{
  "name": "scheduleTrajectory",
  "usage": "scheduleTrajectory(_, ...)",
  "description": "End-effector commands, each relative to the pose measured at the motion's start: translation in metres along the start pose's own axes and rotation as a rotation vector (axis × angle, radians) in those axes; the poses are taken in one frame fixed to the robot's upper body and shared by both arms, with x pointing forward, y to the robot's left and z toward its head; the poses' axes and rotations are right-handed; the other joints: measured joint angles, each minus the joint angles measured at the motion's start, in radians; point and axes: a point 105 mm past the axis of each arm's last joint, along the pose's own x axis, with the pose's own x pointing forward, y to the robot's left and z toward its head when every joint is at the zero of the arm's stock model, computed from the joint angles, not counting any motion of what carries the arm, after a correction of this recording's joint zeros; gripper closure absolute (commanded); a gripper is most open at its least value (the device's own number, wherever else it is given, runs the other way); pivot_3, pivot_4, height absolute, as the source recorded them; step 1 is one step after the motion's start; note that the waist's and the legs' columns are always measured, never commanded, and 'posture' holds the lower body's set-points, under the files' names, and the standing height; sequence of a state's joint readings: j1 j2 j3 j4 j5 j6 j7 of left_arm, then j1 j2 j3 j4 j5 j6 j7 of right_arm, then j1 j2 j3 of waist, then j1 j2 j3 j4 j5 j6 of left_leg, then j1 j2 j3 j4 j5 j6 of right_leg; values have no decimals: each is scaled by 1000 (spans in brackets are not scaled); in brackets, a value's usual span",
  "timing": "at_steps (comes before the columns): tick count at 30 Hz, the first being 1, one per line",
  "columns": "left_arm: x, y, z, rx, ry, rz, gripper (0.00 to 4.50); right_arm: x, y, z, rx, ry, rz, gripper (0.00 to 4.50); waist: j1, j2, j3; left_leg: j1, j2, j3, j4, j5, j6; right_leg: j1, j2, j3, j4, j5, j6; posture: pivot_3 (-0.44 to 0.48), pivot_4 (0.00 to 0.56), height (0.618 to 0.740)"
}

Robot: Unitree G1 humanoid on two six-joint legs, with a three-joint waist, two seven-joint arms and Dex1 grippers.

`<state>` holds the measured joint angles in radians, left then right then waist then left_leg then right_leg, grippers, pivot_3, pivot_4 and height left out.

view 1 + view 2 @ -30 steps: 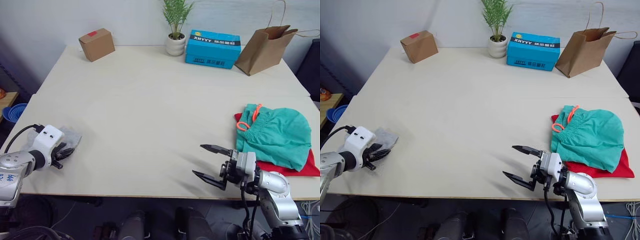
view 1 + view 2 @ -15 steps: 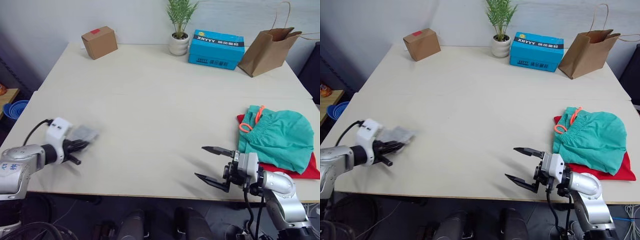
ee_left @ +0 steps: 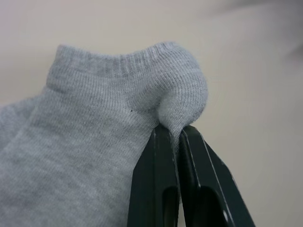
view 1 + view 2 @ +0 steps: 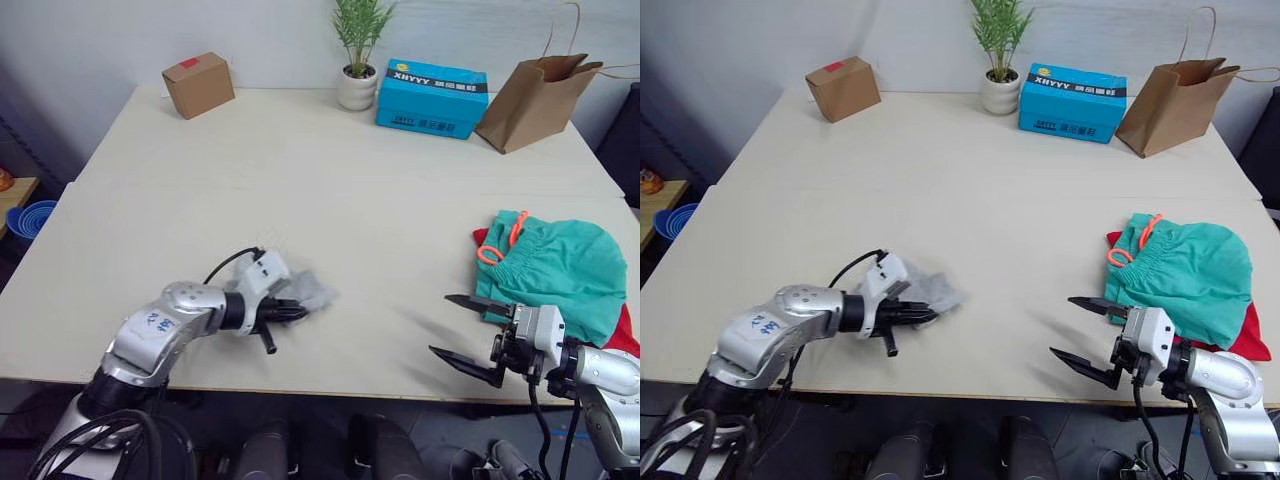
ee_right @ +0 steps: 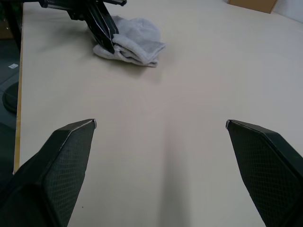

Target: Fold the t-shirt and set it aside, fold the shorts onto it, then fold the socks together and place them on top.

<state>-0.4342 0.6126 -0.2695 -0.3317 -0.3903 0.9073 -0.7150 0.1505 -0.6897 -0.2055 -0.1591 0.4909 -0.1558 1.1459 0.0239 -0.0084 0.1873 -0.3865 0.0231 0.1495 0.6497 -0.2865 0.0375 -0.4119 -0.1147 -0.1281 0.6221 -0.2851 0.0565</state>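
Left eye view: along the far edge of the table (image 4: 330,180) stand a brown cardboard box (image 4: 198,85), a potted plant (image 4: 358,55), a blue carton (image 4: 432,97) and a brown paper bag (image 4: 536,89); what the bag holds cannot be told. Well to the near side of the potted plant, the socks (image 4: 305,293) lie bunched, light grey, at the tips of the left gripper (image 4: 292,313), whose fingers pinch their edge. Near the paper bag's side of the table, the shorts (image 4: 552,270), teal-green with an orange drawstring, lie on the t-shirt (image 4: 627,328), red, peeking from beneath. The right gripper (image 4: 470,330) hovers just beside the shorts, fingers spread wide, holding nothing.

Left wrist view: the two black fingers (image 3: 158,189) are pressed together on a fold of ribbed grey sock cuff.

Right wrist view: between the spread fingers (image 5: 64,156) lies bare table; beyond, the socks sit in a soft heap with the left gripper touching them.
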Motion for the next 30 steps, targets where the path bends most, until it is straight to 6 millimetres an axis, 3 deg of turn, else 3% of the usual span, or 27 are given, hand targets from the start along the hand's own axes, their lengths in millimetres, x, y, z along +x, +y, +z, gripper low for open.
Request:
scheduleTrajectory(1,12,-4,9,62,-20,-48,4474,2,8,6,-9,-11,-1,0,2,0,0,0,0,0,0,0,1,0,0,0,0,0,0,0,150,740)
scheduleTrajectory(2,16,-4,13,52,-36,-52,4474,2,10,5,-3,-11,-3,0,2,0,0,0,0,0,0,0,1,0,0,0,0,0,0,0,150,740)
scheduleTrajectory(5,31,-8,32,47,-102,-92,3757,6,16,4,13,-11,-7,0,3,-1,0,-1,0,-1,1,1,3,0,0,-1,-1,0,0,0,150,740)
scheduleTrajectory(9,35,-15,41,38,-128,-152,2445,9,19,4,24,-12,-19,0,0,-1,1,-1,0,-1,2,1,3,1,0,-1,0,0,0,0,150,740)
scheduleTrajectory(13,21,-12,45,49,-161,-191,1161,12,19,7,46,-30,-41,0,-3,-1,1,-1,1,-1,1,1,2,0,1,-1,0,0,0,0,150,740)
scheduleTrajectory(16,0,-9,54,88,-229,-239,162,16,20,12,80,-57,-52,0,-2,-1,1,-1,1,-1,2,2,2,0,1,-1,1,0,0,0,150,740)
scheduleTrajectory(20,-29,-1,62,110,-324,-267,57,27,28,16,120,-68,-13,0,-1,-1,1,-1,2,-2,2,1,2,0,1,-1,0,0,-1,0,150,740)
scheduleTrajectory(23,-58,51,59,149,-319,-26,57,47,34,9,105,-28,7,0,-2,-1,1,-1,2,-2,2,1,2,0,1,-2,0,0,-1,0,150,740)
scheduleTrajectory(25,-71,83,37,222,-217,96,57,67,40,5,89,-22,42,0,-7,-2,1,-1,2,-2,2,2,1,0,1,-2,1,0,-1,0,150,740)
scheduleTrajectory(30,-80,115,12,269,-154,204,57,95,42,-1,105,-9,39,0,-3,-2,1,-2,2,-1,1,1,1,-2,1,-3,0,-1,-2,0,150,740)
